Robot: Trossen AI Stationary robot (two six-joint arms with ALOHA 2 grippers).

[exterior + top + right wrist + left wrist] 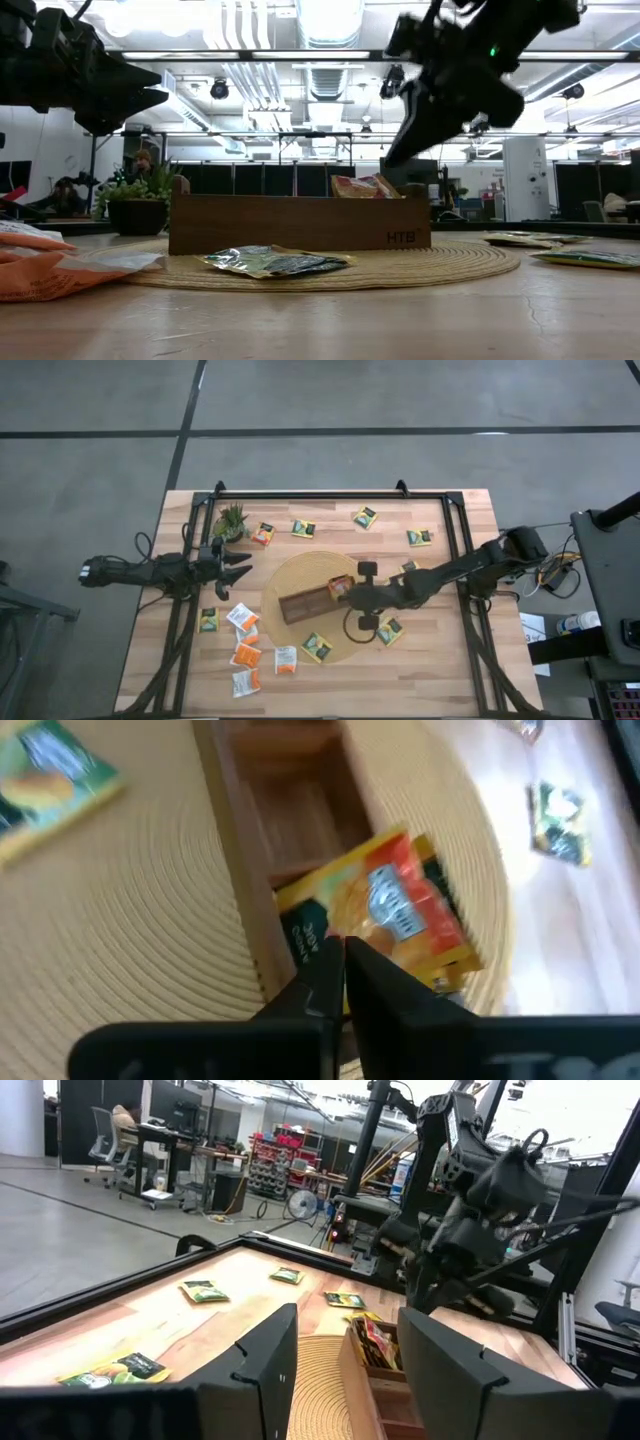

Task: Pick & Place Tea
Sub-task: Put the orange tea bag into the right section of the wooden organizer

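The brown wooden tray (300,603) lies on a round woven mat (300,565). An orange-and-yellow tea sachet (400,915) stands with others in the tray's right end compartment and sticks up over the wall (365,185). My right gripper (342,955) is shut and hovers just above these sachets (350,592); I see a gap below its tip in the low view (392,158). My left gripper (238,566) is open and waits in the air over the table's left part (340,1350). Loose sachets lie on the mat (318,648) and in a cluster at the table's near left (246,654).
A small potted plant (232,520) stands at the far left. More sachets lie along the far side (303,528) (364,516) (419,537), and one lies beside the mat under the right arm (389,630). A black frame rail (330,493) borders the table's far edge.
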